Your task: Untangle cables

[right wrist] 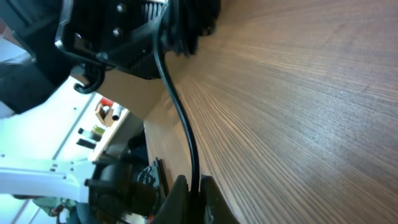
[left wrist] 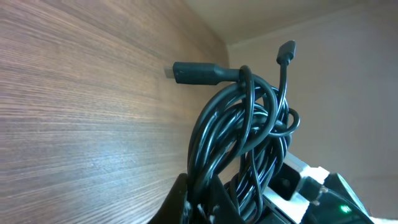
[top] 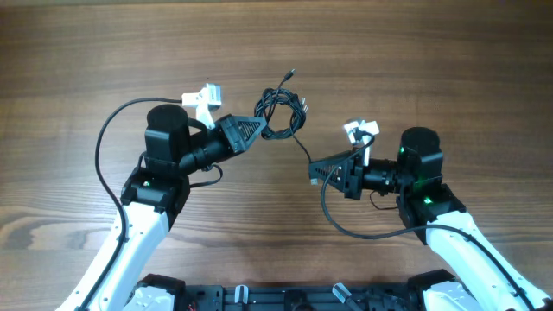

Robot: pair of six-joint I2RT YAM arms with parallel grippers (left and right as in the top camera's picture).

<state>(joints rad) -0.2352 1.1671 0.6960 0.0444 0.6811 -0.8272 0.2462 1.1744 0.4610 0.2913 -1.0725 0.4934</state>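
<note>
Because the cables [top: 281,112] are thin, limp and light, I would expect them to sag and slip rather than hold a shape, so a pinch on a single strand close to the knot looks safer than a tug at a plug. Nearest the robot, on the right, the right jaws are closed tight on one loose strand [right wrist: 182,118] that trails out of the tangle. Farther back and to the left, the left jaws are clamped on the tangle itself, a bunch of looped black cord, with one plug [top: 291,75] poking out on its far side. The worktop [top: 415,52] is brown wood with a fine grain, matt, likely giving the cords some drag. Past it, the left wrist view shows a plain pale wall [left wrist: 348,93].
</note>
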